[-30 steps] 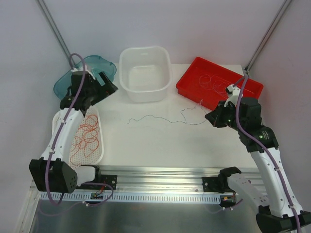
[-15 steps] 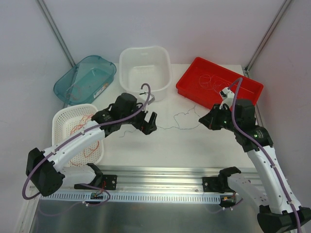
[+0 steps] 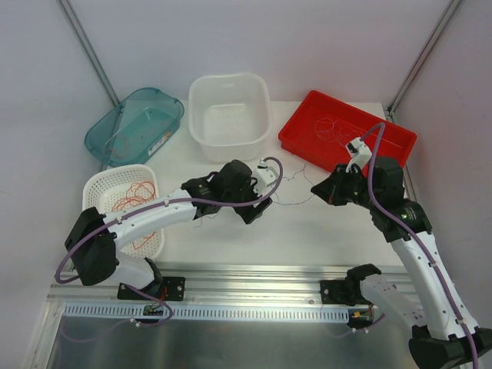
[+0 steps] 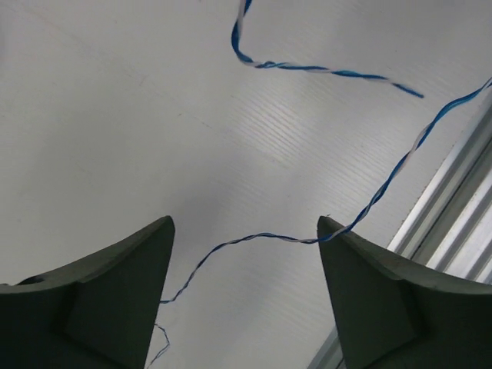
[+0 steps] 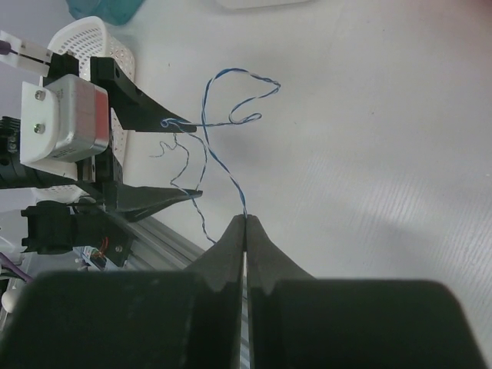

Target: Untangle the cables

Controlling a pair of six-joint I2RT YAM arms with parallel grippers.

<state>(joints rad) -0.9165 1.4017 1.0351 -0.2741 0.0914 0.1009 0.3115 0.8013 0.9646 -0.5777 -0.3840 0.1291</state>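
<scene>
right gripper [image 5: 246,221] pinched shut on the blue-white wire [image 4: 269,237], which runs over the table [image 4: 115,115] between the fingers [image 4: 100,292] of the wide-open left gripper [image 4: 244,224]; risk: the thin wire slips out as they close, or snaps if pulled.

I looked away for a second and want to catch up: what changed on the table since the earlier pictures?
The left gripper swung from the teal bin across to mid-table and now stands open astride the blue-and-white wire. The right gripper, shut on that wire, edged left, but the wire still lies stretched out. The white tub, red tray, teal bin and basket stayed put.
</scene>
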